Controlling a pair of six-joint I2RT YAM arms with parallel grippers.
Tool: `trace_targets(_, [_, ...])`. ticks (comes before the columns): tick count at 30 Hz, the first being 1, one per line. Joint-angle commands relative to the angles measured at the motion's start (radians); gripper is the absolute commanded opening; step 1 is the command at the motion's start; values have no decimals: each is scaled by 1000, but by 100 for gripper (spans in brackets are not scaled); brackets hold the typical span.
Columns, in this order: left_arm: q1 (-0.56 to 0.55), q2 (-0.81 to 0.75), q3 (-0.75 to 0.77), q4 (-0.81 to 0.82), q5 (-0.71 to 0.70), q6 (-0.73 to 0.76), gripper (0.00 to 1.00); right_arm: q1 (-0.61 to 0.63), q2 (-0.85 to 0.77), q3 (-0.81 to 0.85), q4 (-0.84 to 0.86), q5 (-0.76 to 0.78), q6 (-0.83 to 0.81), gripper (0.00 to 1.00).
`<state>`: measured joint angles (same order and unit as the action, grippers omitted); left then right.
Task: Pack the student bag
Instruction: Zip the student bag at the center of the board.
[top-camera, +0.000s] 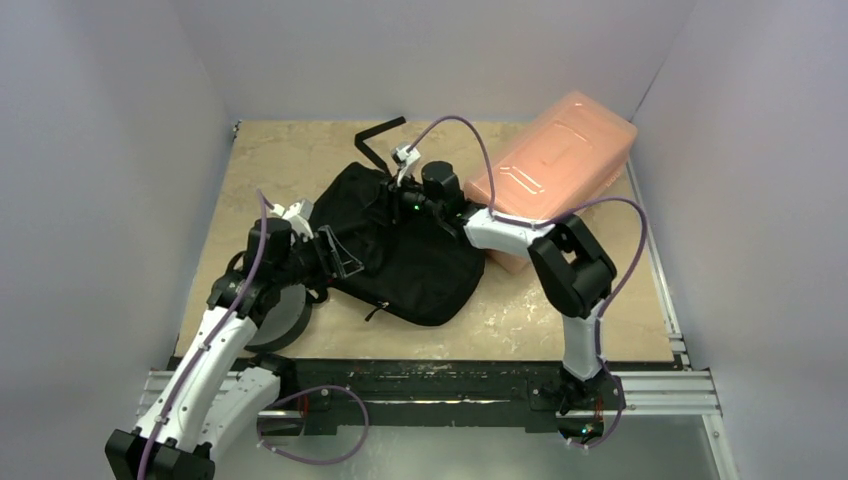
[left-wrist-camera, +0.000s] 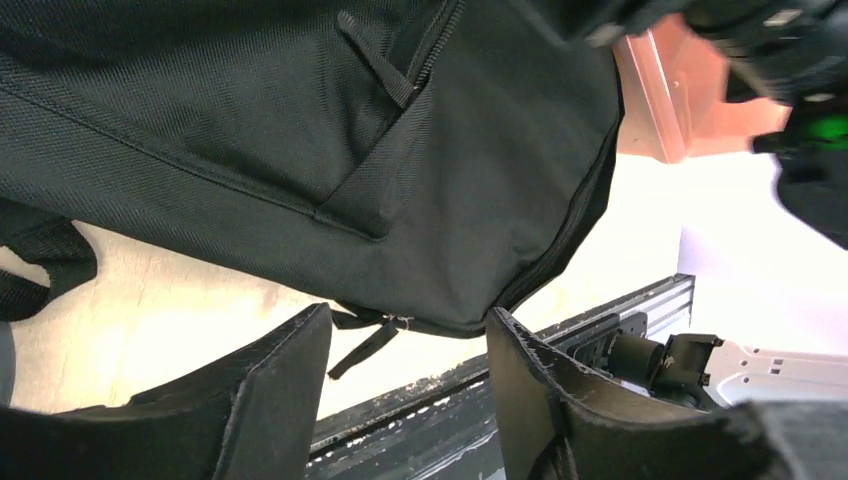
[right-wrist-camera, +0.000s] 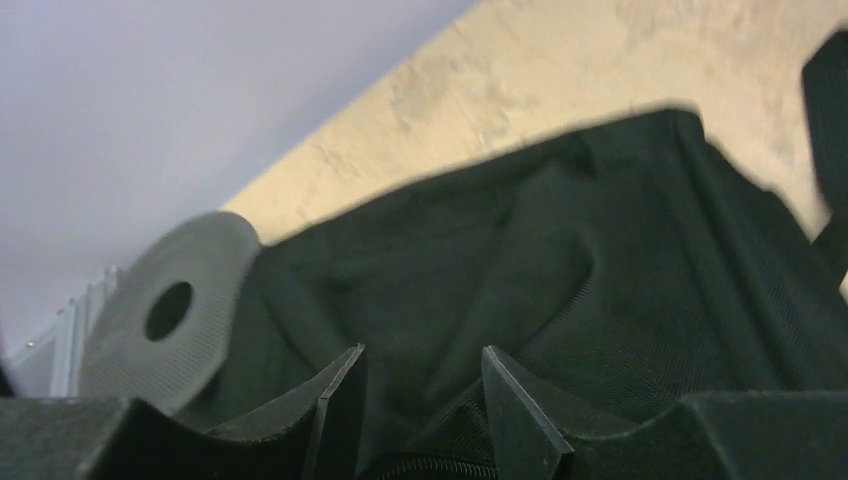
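The student bag (top-camera: 415, 260) is lying flat in the middle of the desk (top-camera: 290, 160), its long axis running from about 11 o'clock down to 5 o'clock, with a strap loop sticking out past its far end. The left tool (top-camera: 338, 255) is sitting at the bag's 9 o'clock edge, jaws standing wide with nothing between them and the zippered front pocket just ahead. The right tool (top-camera: 395, 195) is hovering over the bag's 12 o'clock end, jaws parted more narrowly above rumpled fabric and a zipper line, apparently pinching nothing.

Both tools are right beside the bag, so neither arm is having to reach far. The right one seems better placed for the top opening, the left for steadying the side. A pink box (top-camera: 555, 160) is waiting at 2 o'clock, and a grey foam ring (right-wrist-camera: 170, 310) at 8 o'clock.
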<state>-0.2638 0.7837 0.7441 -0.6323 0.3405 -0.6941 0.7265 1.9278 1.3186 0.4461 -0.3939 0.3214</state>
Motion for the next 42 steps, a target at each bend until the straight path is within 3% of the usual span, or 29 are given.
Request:
trace_targets(1, [5, -15, -53, 158, 11, -121, 54, 4, 73, -20, 64, -41, 57, 49])
trace_targets(5, [5, -55, -157, 237, -32, -202, 48, 3, 76, -19, 43, -29, 49, 49])
trace_targets(9, [5, -32, -219, 272, -50, -230, 52, 4, 17, 56, -138, -5, -13, 53])
trace_targets(13, [4, 2, -255, 334, -28, -247, 53, 8, -50, 108, -292, -52, -149, 60])
trace_targets(19, [5, -34, -298, 333, -61, -265, 43, 66, -77, 128, -443, -21, -354, 71])
trace_targets(25, [5, -163, -315, 228, -136, -261, 48, 138, -82, 127, -479, 138, -402, 73])
trace_targets(32, [5, -205, -316, 167, -146, -254, 59, 244, -60, 139, -500, 554, -405, 73])
trace_targets(42, [5, -173, -313, 208, -109, -258, 67, 332, 6, 166, -524, 763, -433, 63])
